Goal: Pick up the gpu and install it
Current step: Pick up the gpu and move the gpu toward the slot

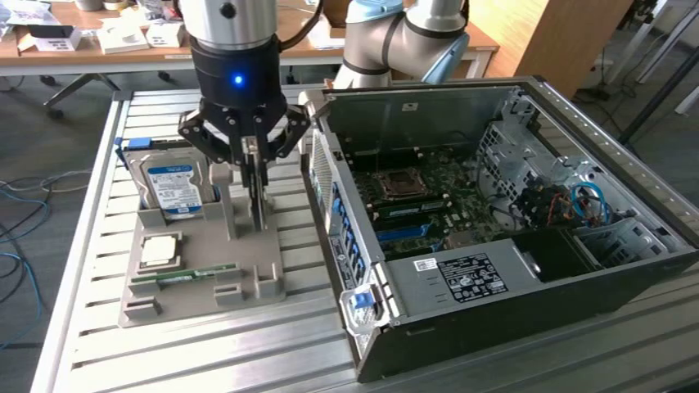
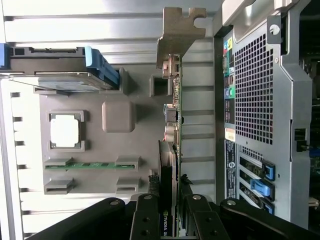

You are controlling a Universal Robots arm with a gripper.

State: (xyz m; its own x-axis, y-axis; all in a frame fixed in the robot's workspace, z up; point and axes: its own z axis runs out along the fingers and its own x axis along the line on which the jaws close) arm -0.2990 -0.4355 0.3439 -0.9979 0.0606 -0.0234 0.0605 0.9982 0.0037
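Black gripper (image 1: 255, 172) clamped narrow on upright gpu (image 2: 172, 125) at grey holder (image 2: 100, 145); pickup under way, nothing installed in open case (image 1: 437, 106) yet.

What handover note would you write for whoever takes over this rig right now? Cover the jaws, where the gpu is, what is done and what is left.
Jaws: the gripper has its jaws shut on the gpu, which is held on edge.
Where: over the grey holder tray, to the exterior view's left of the open computer case. I cannot tell whether the card is clear of its slot.
Done: gpu grasped.
Left: gpu is not in the case, so the install is not done.
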